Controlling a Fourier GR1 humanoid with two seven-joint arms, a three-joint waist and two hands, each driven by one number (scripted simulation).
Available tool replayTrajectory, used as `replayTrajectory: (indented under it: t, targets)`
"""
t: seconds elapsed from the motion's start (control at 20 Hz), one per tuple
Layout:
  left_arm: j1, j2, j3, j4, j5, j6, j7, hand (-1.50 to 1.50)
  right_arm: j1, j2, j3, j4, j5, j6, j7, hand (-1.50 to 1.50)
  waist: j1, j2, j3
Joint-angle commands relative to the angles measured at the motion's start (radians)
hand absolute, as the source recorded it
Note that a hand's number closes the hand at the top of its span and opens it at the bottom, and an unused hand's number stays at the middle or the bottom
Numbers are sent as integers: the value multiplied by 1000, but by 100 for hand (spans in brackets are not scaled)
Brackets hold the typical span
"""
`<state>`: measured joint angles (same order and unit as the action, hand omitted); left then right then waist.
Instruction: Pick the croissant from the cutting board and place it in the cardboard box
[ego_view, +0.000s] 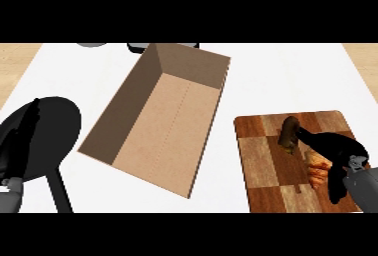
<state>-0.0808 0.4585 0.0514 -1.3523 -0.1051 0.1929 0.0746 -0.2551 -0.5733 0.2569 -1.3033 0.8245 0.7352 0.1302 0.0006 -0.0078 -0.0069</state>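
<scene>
Golden-brown and flaky, the croissant (318, 170) lies on the cutting board (266, 150) at about four o'clock in the head view. Its crust shows orange ridges with paler tan bands between them. Only part of it shows, since the right robot hand (336, 150) covers its upper and right side. The visible piece runs lengthwise roughly from twelve towards six o'clock, along the board's right edge; which end is which cannot be told.

The right robot hand comes in from the five o'clock corner, its black fingers curled over and around the croissant, which still rests on the board. A separate dark, brownish object (289, 134) stretches towards eleven o'clock over the wood.

The cutting board is a checker of dark and light wood blocks. The cardboard box (159, 120) sits open at the middle of the white tabletop (295, 80), tilted so its long axis runs from one o'clock to seven o'clock, just left of the board and apart from it.

The left robot hand (26, 142) rests at nine o'clock, fingers straight and relaxed. Strips of pale wooden floor (18, 60) show at the ten and two o'clock corners, beyond the tabletop.
</scene>
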Motion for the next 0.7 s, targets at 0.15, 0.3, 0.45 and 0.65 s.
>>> replayTrajectory:
  t: [0.15, 0.3, 0.45, 0.65]
  targets:
    - [-33, -22, 3, 17, -44, -1, 2, 0, -16, 17, 30, 92, 135, -208, -98, 150, 4, 9, 7]
    - [-28, -2, 37, 34, -17, -44, -24, 0, -38, 56, 27, 145, 192, -305, -92, 150, 6, 9, 7]
    - [28, -18, 28, -45, -22, -43, 15, 0, -60, 69, 19, 208, 237, -391, -117, 150, 13, 8, 8]
    - [-10, -15, 34, 43, -24, -43, -62, 0, -187, 71, -21, 212, 121, -431, -372, 150, 33, 15, 8]
